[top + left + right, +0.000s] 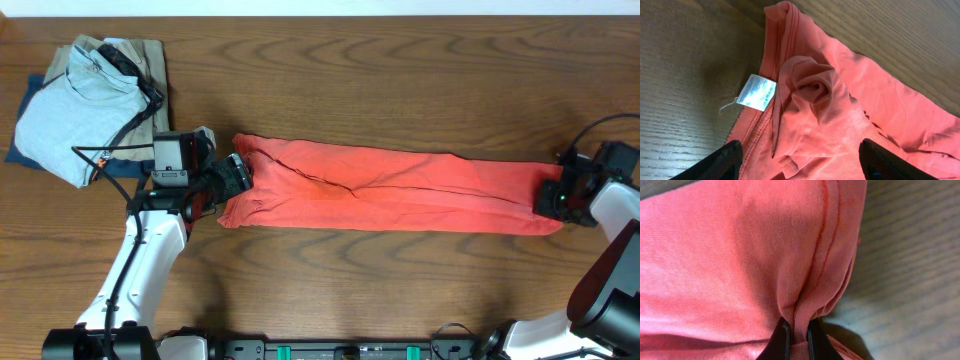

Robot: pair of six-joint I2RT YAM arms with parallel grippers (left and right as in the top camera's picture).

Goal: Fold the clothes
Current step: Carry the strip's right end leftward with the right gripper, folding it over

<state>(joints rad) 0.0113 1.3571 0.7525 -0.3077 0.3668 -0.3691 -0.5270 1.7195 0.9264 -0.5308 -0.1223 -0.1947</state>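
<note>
From above, the coral-red cotton T-shirt (400,190) lies as 1 long narrow band across the middle of the brown wood-grain table (400,70), running from left of centre almost to the right edge. The left gripper (236,176) sits at the band's left end and the right gripper (553,197) at its right end. In the upper left corner a light blue shirt (60,115) rests on a tan garment (145,55), apart from the red one.

In the left wrist view, the 2 black fingers (725,162) stand wide apart at the bottom edge, gripping nothing, with bunched red cloth between and beyond them. A small white care label (756,92) sticks out from the seam at centre left.

In the right wrist view, the 2 dark fingertips (782,341) at bottom centre are pinched tight on a gathered fold of the stitched red hem.
</note>
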